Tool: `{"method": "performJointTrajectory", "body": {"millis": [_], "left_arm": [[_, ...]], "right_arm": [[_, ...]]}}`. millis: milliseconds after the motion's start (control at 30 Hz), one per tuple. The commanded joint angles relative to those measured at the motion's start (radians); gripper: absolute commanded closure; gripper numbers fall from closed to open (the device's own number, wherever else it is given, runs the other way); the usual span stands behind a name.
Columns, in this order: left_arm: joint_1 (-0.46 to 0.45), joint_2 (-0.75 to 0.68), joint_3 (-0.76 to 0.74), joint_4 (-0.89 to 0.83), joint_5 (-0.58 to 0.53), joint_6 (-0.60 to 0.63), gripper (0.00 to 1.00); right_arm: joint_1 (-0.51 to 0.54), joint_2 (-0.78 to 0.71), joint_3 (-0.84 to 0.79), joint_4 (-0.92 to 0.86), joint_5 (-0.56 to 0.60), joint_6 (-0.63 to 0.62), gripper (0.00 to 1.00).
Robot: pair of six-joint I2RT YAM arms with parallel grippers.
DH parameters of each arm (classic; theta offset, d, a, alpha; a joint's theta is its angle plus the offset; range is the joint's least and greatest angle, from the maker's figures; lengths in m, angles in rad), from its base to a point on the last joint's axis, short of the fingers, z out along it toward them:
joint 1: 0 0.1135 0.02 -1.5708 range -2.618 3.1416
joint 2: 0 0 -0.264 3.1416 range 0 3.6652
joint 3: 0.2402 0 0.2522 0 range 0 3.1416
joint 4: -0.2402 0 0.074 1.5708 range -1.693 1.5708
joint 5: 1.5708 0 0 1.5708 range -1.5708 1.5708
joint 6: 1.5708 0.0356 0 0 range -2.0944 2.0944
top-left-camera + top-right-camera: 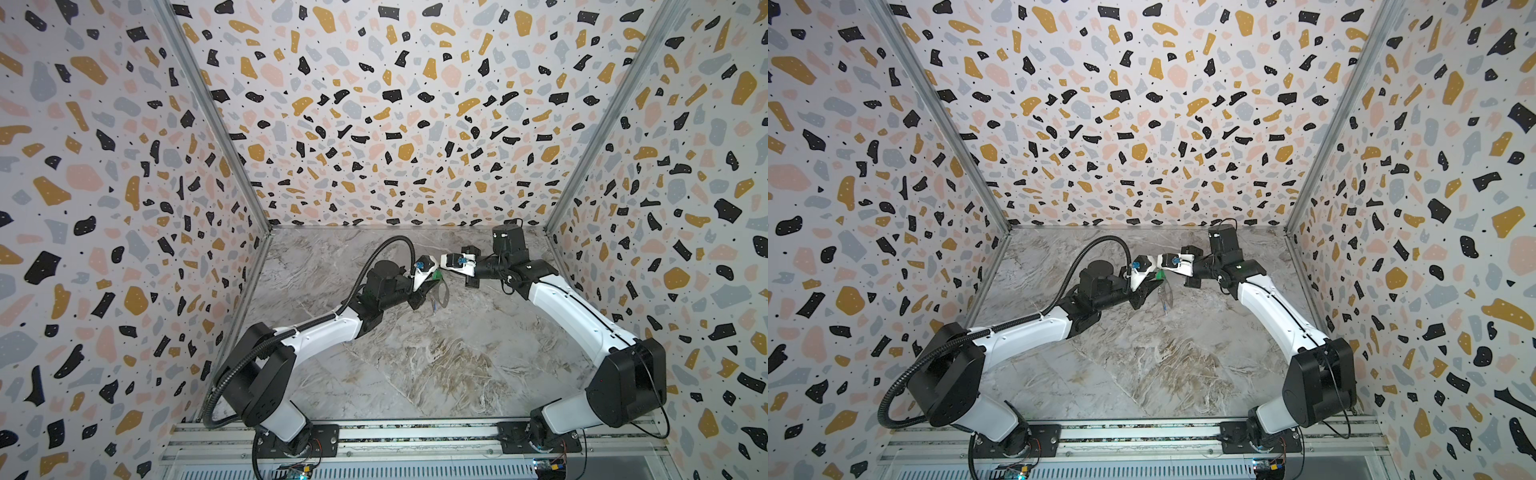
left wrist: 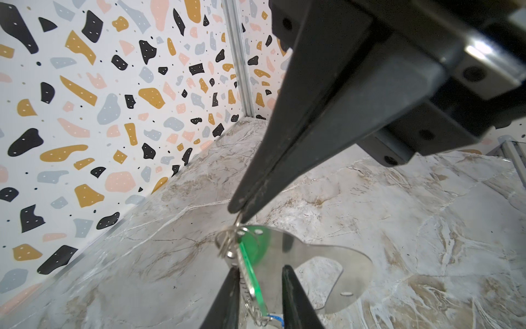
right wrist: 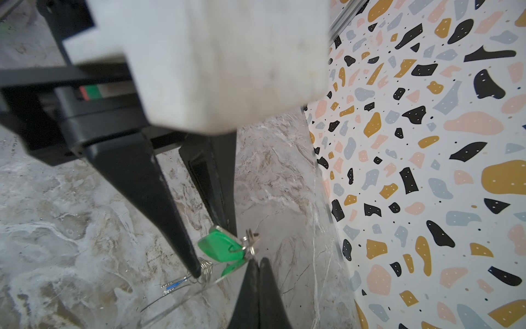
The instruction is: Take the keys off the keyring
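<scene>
Right hand [image 2: 238, 212], jaws closed, pinches the small metal split ring [image 2: 227, 243]. Left hand [image 2: 260, 267] straddles the green-tagged metal key [image 2: 252, 282], jaws partly apart; whether they clamp it I cannot tell. The flat grey translucent keyring tab [image 2: 341, 256] sits just beside the tag, over the marble counter [image 2: 398, 199].

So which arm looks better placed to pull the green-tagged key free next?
Left, probably. The left gripper straddles the green plastic tag, jaws apart, ready to close and pull. The right gripper is shut on the small metal ring, bracing it.
</scene>
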Motion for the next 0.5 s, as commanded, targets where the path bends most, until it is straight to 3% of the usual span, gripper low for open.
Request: {"method": "performJointTrajectory", "body": {"millis": [0,233,467], "left_arm": [[0.001,0.003,0.015,0.092,-0.016,-0.021,0.8],[0.001,0.001,0.018,0.082,0.027,-0.007,0.99],[0.004,-0.022,0.021,0.025,0.008,0.033,1.0]], "right_arm": [[0.007,-0.043,-0.005,0.026,-0.016,0.004,1.0],[0.006,-0.048,-0.005,0.05,-0.002,0.028,1.0],[-0.004,-0.048,-0.011,0.061,-0.001,0.041,1.0]]}}
